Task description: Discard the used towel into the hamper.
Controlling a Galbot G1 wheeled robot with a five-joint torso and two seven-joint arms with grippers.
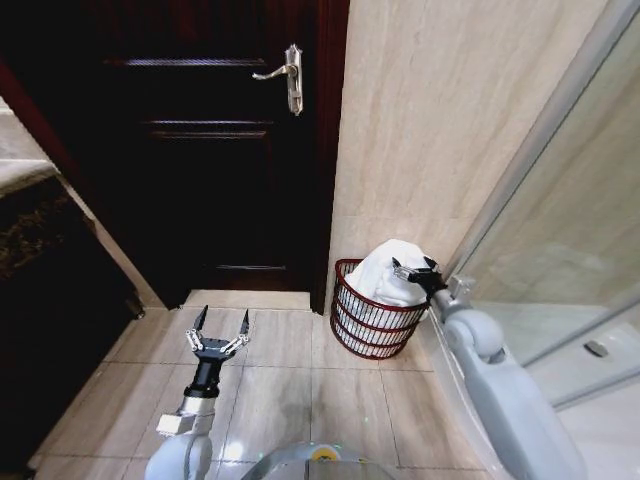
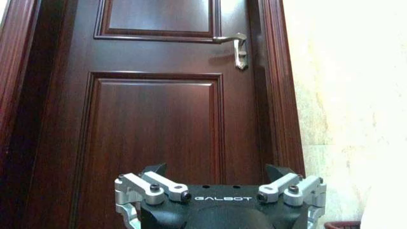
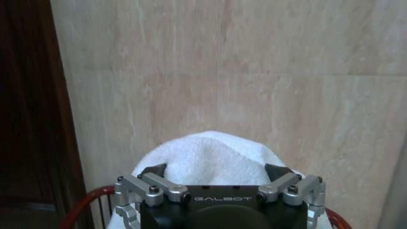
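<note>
White terry towel (image 1: 385, 272), soft and light, heaped in wire hamper (image 1: 372, 325); best pinched at a fold. Right gripper (image 1: 418, 273) spread above it. Left gripper (image 1: 220, 330) spread, idle.

We see the hamper (image 1: 372, 322), a round reddish-brown wire basket, upright on the floor tiles (image 1: 290, 385) against the wall's foot beside the door frame. The white towel (image 1: 385, 272) sits heaped in it, bulging above its rim.
</note>
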